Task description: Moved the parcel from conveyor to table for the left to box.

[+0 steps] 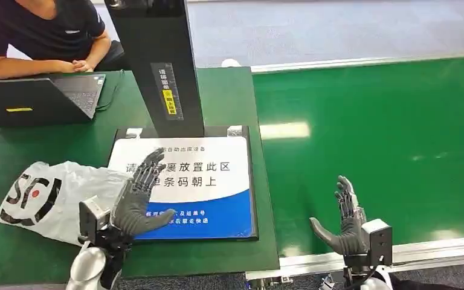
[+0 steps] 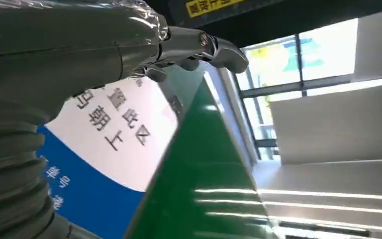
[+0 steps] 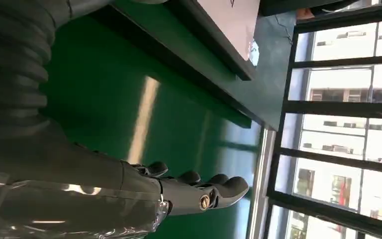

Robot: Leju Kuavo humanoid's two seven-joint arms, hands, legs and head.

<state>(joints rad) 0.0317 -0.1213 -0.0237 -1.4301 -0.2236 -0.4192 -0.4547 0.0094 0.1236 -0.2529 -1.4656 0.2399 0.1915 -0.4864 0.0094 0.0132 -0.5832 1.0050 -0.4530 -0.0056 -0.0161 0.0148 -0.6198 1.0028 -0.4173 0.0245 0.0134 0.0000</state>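
The parcel [image 1: 51,198], a white plastic mailer bag with a black and red logo, lies flat on the green table at the left, beside the scanning pad. My left hand [image 1: 138,198] hovers over the left part of the white and blue pad [image 1: 217,181], fingers spread and holding nothing; its thumb [image 2: 214,50] shows in the left wrist view above the pad [image 2: 109,144]. My right hand [image 1: 345,219] is raised over the near edge of the green conveyor belt [image 1: 374,133], fingers spread and empty. In the right wrist view its fingers [image 3: 204,191] stand above the belt [image 3: 109,94].
A black scanner column [image 1: 157,60] rises from the back of the pad. An open laptop [image 1: 39,99] sits at the back left, with a person [image 1: 42,33] leaning on the table behind it. The conveyor's metal rail [image 1: 435,251] runs along the near right.
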